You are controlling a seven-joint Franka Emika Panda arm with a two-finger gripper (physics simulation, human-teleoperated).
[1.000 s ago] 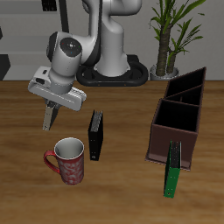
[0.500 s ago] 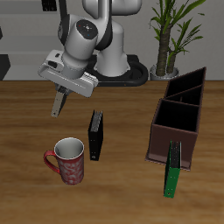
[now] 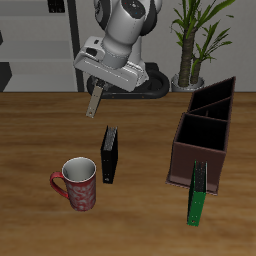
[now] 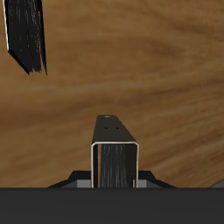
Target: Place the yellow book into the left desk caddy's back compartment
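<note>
My gripper (image 3: pixel 97 98) is shut on the yellow book (image 3: pixel 96 105), a small thin tan-sided book that hangs upright from the fingers, high above the table near its back. In the wrist view the book (image 4: pixel 115 150) stands between the jaws of the gripper (image 4: pixel 115 171), over bare wood. The left desk caddy (image 3: pixel 203 148) is a long dark maroon box well off to the side, split into sections. Its end section farthest from the table's front edge (image 3: pixel 224 90) is open and dark inside. The gripper is far from the caddy.
A black book (image 3: pixel 109 153) lies on the table below the gripper; it also shows in the wrist view (image 4: pixel 26 35). A red mug (image 3: pixel 78 183) stands nearer the front edge. A green book (image 3: pixel 198 193) leans on the caddy's near end. A potted plant (image 3: pixel 190 45) stands behind.
My gripper has risen with the yellow book and swung toward the table's back and toward the caddy's side. The other things have not moved.
</note>
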